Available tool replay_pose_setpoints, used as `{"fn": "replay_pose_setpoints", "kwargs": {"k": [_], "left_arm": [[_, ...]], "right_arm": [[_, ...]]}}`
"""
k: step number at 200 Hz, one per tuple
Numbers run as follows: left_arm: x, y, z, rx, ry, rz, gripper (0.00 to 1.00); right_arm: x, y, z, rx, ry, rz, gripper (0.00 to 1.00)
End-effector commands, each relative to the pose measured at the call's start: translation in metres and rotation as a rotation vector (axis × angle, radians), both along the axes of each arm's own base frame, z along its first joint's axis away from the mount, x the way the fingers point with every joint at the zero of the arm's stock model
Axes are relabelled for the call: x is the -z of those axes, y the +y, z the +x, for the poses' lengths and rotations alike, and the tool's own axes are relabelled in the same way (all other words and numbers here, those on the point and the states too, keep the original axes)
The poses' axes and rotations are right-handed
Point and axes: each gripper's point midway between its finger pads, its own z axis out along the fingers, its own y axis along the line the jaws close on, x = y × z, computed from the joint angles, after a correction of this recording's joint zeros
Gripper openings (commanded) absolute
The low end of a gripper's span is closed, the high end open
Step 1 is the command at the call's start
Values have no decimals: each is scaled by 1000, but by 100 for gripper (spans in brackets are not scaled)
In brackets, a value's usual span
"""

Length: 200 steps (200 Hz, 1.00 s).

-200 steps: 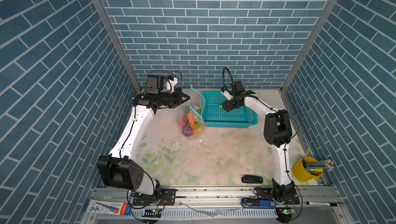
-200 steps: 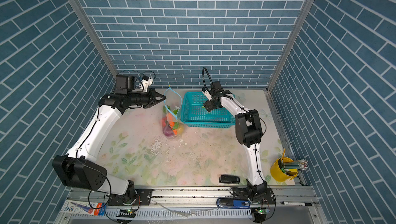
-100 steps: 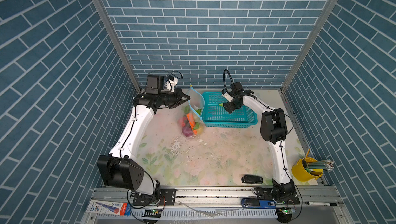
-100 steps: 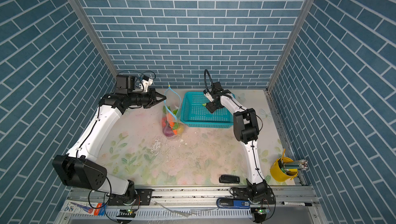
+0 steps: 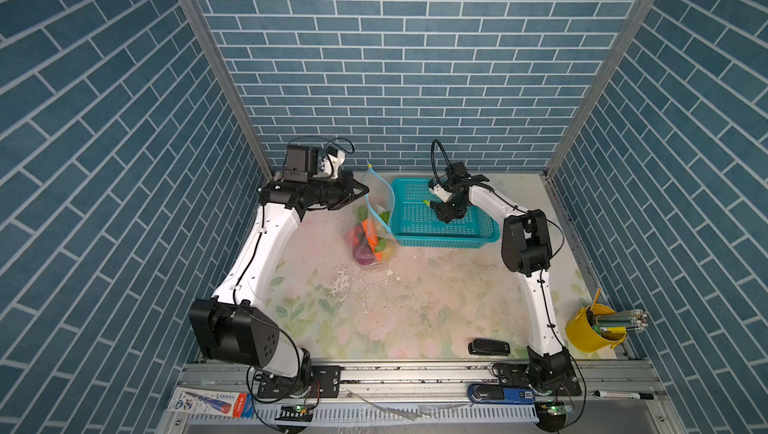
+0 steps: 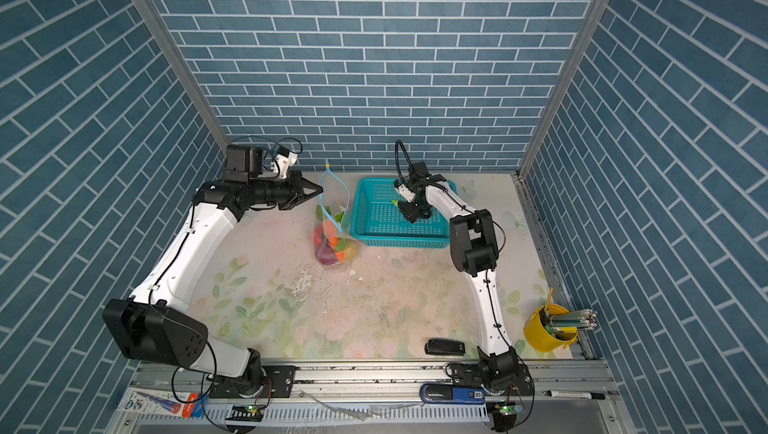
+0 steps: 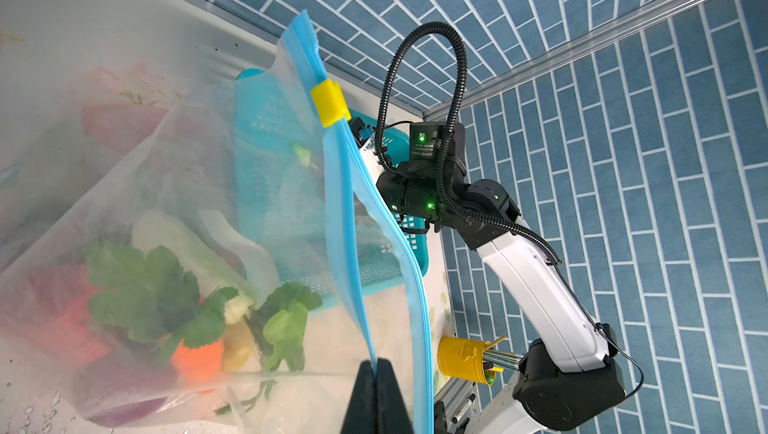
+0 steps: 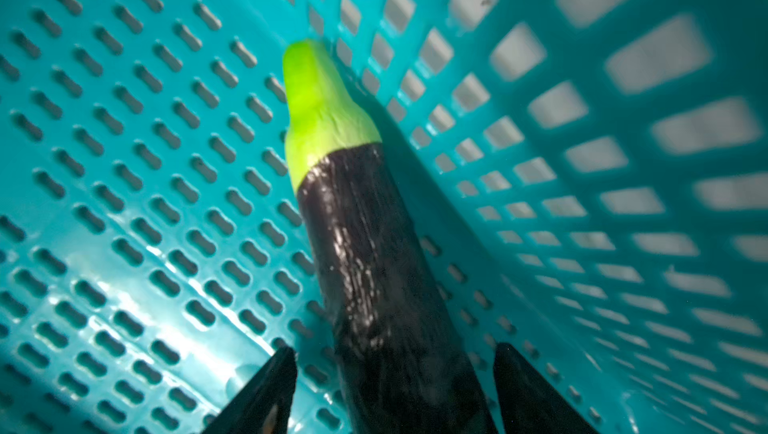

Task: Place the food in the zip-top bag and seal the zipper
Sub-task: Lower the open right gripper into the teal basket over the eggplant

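Note:
The clear zip-top bag [image 5: 376, 220] stands open on the table beside the teal basket [image 5: 440, 240], with food [image 5: 370, 240] inside: leafy greens [image 7: 141, 282], an orange carrot [image 7: 195, 359], red and purple pieces. My left gripper [image 7: 376, 365] is shut on one lip of the blue zipper [image 7: 338, 211] and holds it up. The yellow slider [image 7: 329, 102] sits at the far end. Inside the basket, my right gripper [image 8: 394, 346] is open astride the dark eggplant [image 8: 353, 224], with a gap on each side. Its green tip [image 5: 427, 202] shows in both top views.
A yellow cup of pencils [image 5: 594, 330] stands at the front right corner. A black stapler-like object [image 5: 488, 347] lies near the front edge. A marker [image 5: 623, 394] lies on the rail. White crumbs dot the floral mat in front of the bag.
My right gripper's fingers have drawn closer together round the eggplant, and that arm's elbow has shifted slightly left. The left arm and the bag have not moved.

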Motion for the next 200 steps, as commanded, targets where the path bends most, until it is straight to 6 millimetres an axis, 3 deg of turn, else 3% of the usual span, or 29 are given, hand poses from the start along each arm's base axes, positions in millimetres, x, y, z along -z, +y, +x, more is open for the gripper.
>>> {"fn": "replay_pose_setpoints", "kwargs": {"k": [1,25,69,112,153,200], "left_arm": [[0,-4,0,13,-5,-5,0],[0,-4,0,13,-4,-5,0],[0,-3,-1,11,-7,-5,0],[-1,-4,-1,14,-9,-5,0],[1,-4,-2,15,-5,-4,0],[2,-3,-3,13,-7,0,0]], "right_arm": [[-7,8,-8,-16,54,37,70],[-13,14,-8,-6,61,72,64],[-20,26,-3,14,66,127,64],[-14,37,7,26,68,155,64],[-4,43,15,19,52,139,58],[0,45,12,3,38,82,41]]}}
